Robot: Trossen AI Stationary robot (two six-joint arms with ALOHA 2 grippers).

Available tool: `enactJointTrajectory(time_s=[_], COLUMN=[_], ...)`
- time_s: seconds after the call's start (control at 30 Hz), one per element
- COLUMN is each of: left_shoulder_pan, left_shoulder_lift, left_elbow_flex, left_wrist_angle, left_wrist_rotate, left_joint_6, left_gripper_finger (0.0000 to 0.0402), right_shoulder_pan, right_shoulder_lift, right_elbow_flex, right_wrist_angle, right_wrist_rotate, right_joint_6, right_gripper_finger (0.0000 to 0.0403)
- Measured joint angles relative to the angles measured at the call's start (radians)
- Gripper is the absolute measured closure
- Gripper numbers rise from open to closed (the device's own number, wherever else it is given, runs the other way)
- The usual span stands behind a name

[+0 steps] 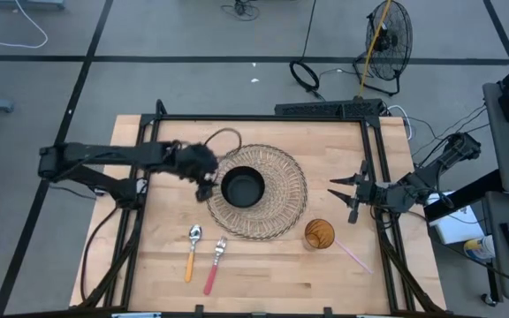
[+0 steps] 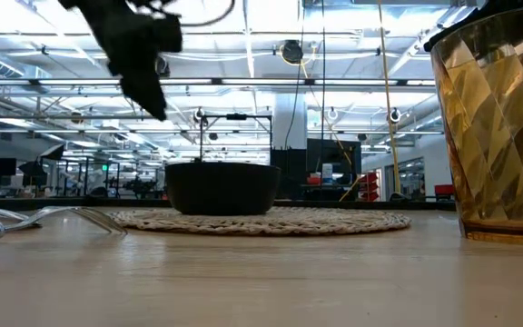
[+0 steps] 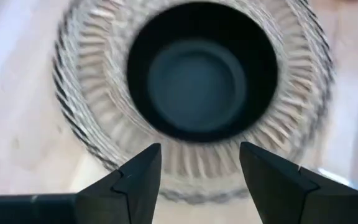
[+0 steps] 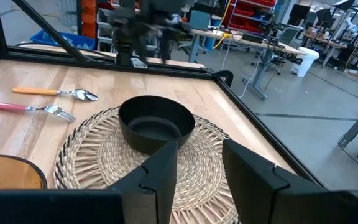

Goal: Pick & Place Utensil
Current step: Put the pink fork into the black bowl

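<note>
A spoon with an orange handle [image 1: 192, 251] and a fork with a pink handle [image 1: 215, 265] lie flat on the wood near the table's near edge, also seen in the right wrist view as spoon [image 4: 58, 93] and fork [image 4: 30, 108]. A black bowl [image 1: 242, 187] sits on a round woven mat [image 1: 277, 216]. My left gripper [image 1: 207, 184] hovers open just left of the bowl, above the mat's edge; its wrist view looks down on the bowl [image 3: 201, 68]. My right gripper [image 1: 341, 196] waits open at the table's right side.
An amber faceted glass [image 1: 319, 234] stands right of the mat, near the right gripper. A pink straw-like stick [image 1: 355, 258] lies near the right edge. A black frame rail [image 1: 263, 118] borders the table. Bare wood lies around the utensils.
</note>
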Motion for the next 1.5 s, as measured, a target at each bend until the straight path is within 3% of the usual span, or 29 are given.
enactJointTrajectory(time_s=[0.1, 0.33, 0.57, 0.73, 0.87, 1.03, 1.17, 1.5], left_shoulder_pan=[-0.122, -0.414, -0.672, -0.757, -0.779, -0.778, -0.777, -0.778], left_shoulder_lift=[-0.036, -0.041, 0.009, 0.055, 0.098, 0.192, 0.267, 0.373], left_elbow_flex=[0.0, -0.016, -0.085, -0.096, -0.095, -0.094, -0.094, -0.081], left_wrist_angle=[-0.089, -0.103, -0.1, -0.059, 0.142, 0.38, 0.404, 0.393], left_wrist_rotate=[-0.069, -0.167, -0.174, -0.161, -0.252, -0.231, -0.222, -0.177], left_joint_6=[-0.133, -0.434, -0.575, -0.631, -0.404, -0.018, 0.165, 0.433], left_gripper_finger=[0.0176, 0.0176, 0.0176, 0.0176, 0.0176, 0.0176, 0.0176, 0.0176], right_shoulder_pan=[0.0, 0.0, 0.0, 0.0, 0.0, 0.0, 0.0, 0.0], right_shoulder_lift=[0.0, 0.0, -0.001, -0.001, -0.001, -0.001, -0.001, 0.0], right_elbow_flex=[0.0, 0.0, 0.0, 0.0, 0.0, 0.0, 0.0, 0.0], right_wrist_angle=[-0.002, -0.002, -0.001, 0.008, 0.015, 0.015, 0.035, 0.066], right_wrist_rotate=[0.0, 0.0, -0.001, 0.0, 0.0, 0.0, -0.001, 0.0], right_joint_6=[-0.017, -0.025, -0.053, -0.066, -0.066, -0.064, -0.062, -0.036], right_gripper_finger=[0.0275, 0.0275, 0.0275, 0.0275, 0.0275, 0.0275, 0.0275, 0.0275])
